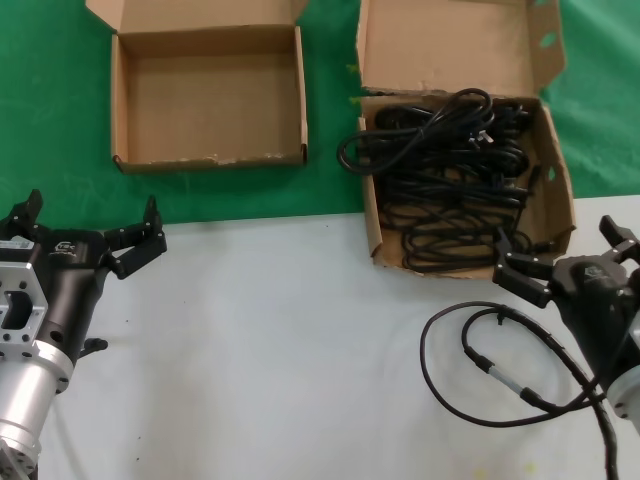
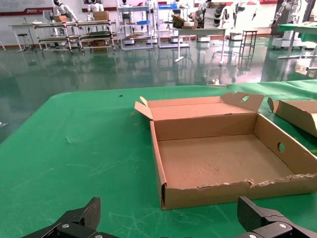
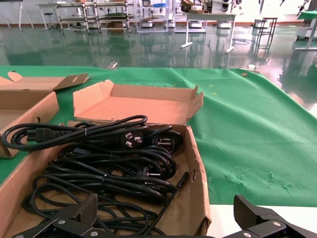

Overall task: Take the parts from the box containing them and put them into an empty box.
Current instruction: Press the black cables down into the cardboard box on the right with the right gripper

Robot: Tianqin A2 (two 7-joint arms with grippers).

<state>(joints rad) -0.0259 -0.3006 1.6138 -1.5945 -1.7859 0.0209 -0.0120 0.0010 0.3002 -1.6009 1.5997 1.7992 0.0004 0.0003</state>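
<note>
Left wrist view shows empty box; right wrist shows parts

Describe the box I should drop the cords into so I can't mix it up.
On the green cloth, two cardboard boxes sit side by side. Yours is the empty box ahead of the left pincer: shallow, oblong, bare inside. The larger box is full of black cords.

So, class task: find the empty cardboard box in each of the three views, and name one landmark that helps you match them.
Head view: the empty box lies at upper left on the green cloth.
Left wrist view: it fills the centre right, beyond the left tool.
Right wrist view: only a corner shows at the left edge, beside the box of cords.
Shared landmark: the green cloth.
</note>
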